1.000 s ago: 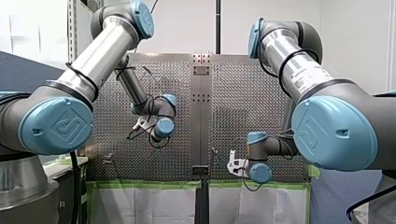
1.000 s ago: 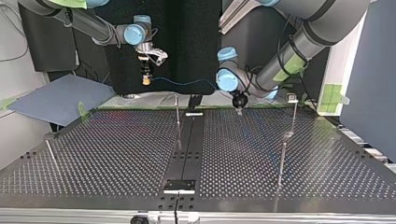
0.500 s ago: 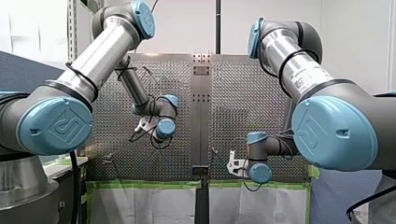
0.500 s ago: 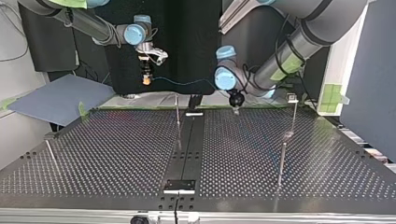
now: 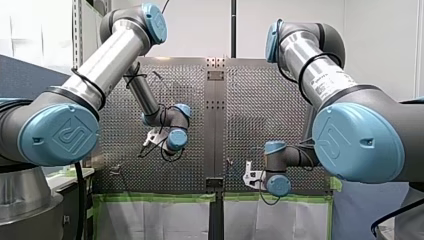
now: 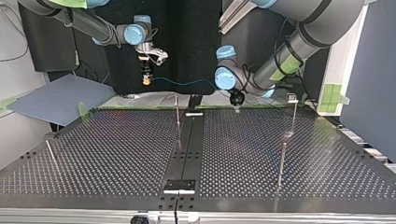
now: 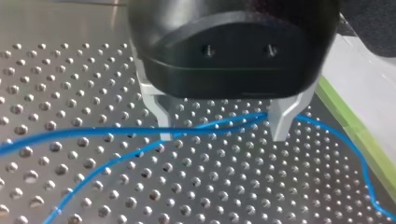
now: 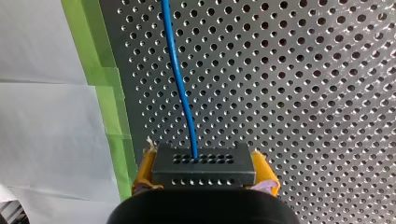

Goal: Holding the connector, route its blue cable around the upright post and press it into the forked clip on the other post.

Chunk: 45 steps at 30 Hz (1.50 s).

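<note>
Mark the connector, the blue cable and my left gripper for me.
connector (image 8: 204, 170): right wrist view, perforated face.
blue cable (image 8: 177, 79): right wrist view, stretch ahead of connector.
left gripper (image 7: 223, 134): left wrist view, midway between fingertips.

Blue cable (image 8: 180, 79); black connector (image 8: 204, 164) with two rows of holes; yellow pads (image 8: 143, 169); silver table (image 8: 303, 70) dotted with holes; green tape (image 8: 105, 93) along the table's edge.

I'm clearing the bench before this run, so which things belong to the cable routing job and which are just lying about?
Job: connector, held in my right hand; blue cable; my left hand, open by the cable; upright post; post with clip on top.
Lying about: blue-grey sheet beside the table; green tape.
</note>
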{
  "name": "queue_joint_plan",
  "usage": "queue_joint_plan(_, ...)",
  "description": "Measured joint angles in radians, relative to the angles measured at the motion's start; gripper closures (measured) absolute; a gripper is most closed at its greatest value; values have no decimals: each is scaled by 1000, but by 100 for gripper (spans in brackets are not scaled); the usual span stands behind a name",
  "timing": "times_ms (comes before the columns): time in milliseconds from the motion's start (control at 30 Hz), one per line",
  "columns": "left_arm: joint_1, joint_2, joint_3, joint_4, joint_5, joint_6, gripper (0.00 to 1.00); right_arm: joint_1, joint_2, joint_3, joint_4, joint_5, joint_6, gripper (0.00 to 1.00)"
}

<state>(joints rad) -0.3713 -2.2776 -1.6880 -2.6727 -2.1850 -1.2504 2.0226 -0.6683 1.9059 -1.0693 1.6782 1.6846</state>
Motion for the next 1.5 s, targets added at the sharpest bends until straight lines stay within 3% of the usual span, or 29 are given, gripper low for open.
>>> queue_joint_plan(367, 4, -56, 2, -15, 14, -46, 0, 1, 0, 0, 4, 0, -1, 100)
queue_joint_plan(733, 8, -62, 8, -7, 29, -73, 0, 2, 0, 0, 6, 0, -2, 100)
queue_joint_plan(1033, 2, -67, 9, -15, 2, -74, 0, 2, 0, 0, 6, 0, -2, 100)
queue_joint_plan(1267, -13, -121, 46, -52, -17, -67, 0, 2, 0, -1, 6, 0, -2, 100)
queue_joint_plan(1500, -30, -175, 74, -18, -19, -65, 0, 2, 0, -1, 10, 0, -3, 100)
